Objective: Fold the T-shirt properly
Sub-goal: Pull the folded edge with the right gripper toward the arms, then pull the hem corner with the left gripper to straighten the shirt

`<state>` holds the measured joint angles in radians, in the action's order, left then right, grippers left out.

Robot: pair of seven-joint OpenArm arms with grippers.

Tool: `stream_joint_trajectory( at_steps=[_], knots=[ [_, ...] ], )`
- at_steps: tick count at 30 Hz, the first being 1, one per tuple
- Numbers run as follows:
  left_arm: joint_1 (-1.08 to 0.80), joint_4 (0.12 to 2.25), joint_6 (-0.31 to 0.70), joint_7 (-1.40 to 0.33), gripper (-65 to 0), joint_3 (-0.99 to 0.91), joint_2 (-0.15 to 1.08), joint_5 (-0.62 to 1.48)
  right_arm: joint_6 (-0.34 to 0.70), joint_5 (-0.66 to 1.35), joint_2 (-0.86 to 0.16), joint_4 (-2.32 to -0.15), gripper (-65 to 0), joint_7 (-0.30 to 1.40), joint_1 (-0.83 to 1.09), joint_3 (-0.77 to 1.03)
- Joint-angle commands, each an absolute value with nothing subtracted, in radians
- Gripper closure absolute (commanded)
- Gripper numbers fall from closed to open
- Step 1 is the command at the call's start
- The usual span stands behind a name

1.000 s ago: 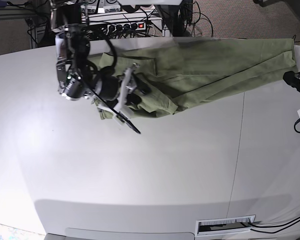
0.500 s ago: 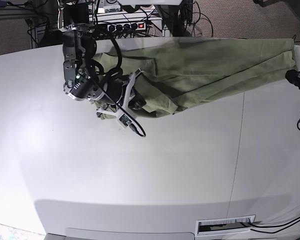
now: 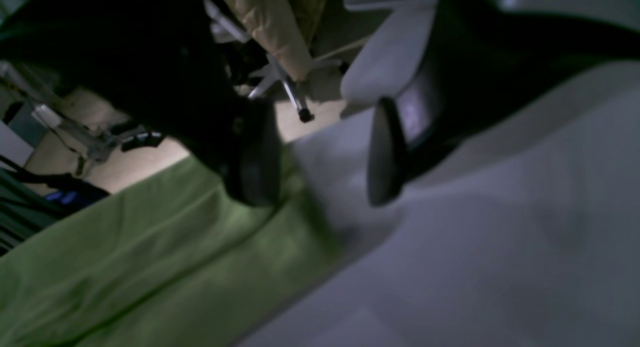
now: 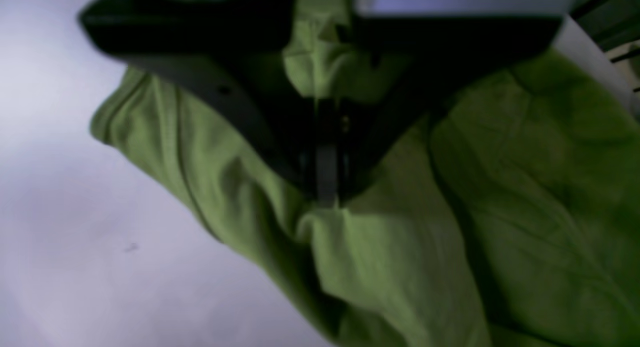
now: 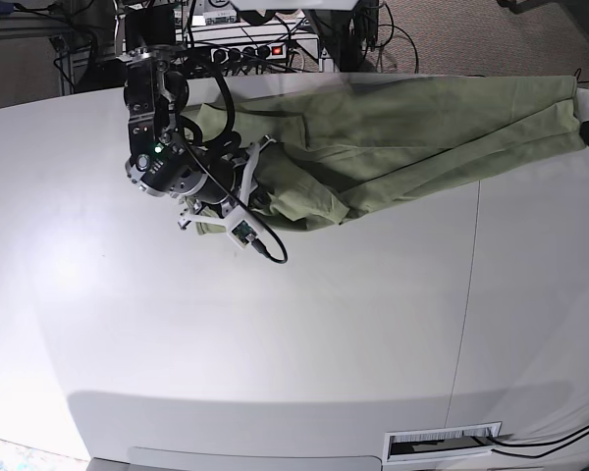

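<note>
Judging progress: early; nothing like a finished fold shows, only a bunched, stretched garment.
T-shirt (image 5: 412,132): lies along the far edge of the table (image 5: 304,334), drawn out in a long band from the far left toward the far right corner, with deep creases and a doubled-over lump at its left end.
Right hand (image 4: 327,187): sits on the left of the base view, pressed shut on a pinch of the T-shirt's fabric; the wrist view shows cloth gathered between the closed black fingers (image 4: 235,107) and puckering just beneath them.
Left hand (image 3: 320,162): at the far right corner, its fingers partly open with nothing between them; the T-shirt's edge lies on the table just below one finger, and whether they touch is too blurred to tell.
Done so far: the right end of the shirt appears let go; the left end is gripped.
Left to do: probably spreading the cloth flat, then bringing sleeves and sides in and doubling the body over; none of that shows yet.
Risk: pulling on the left-end pinch alone may drag the whole bundle rather than open it.
</note>
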<state>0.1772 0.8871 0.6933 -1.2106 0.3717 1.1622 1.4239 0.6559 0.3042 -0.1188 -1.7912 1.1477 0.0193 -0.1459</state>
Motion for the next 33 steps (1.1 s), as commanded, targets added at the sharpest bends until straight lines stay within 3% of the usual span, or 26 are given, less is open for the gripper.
stream_joint_trajectory(
  at_steps=[1, 14, 19, 33],
  knots=[
    [0.191, 0.885, 0.698, -1.211, -31.0, 0.361, 1.208, 1.436, 0.658, 0.310, -0.122, -1.782, 0.0, 1.131, 0.006, -0.143],
    [0.191, 0.809, 0.674, -1.256, -31.0, 0.361, 1.227, 1.484, 0.646, 0.067, -0.122, -1.654, 0.0, 0.968, -0.014, -0.142],
    [0.197, 0.810, 0.674, -1.242, -31.0, 0.361, 1.219, 1.484, 0.561, -0.038, -0.122, -1.654, 0.0, 0.967, -0.036, -0.142],
    [0.205, 0.838, 0.643, -1.267, -30.9, 0.361, 1.105, 1.484, 0.542, -0.042, -0.121, -1.654, 0.0, 0.957, -0.045, -0.143]
  ],
)
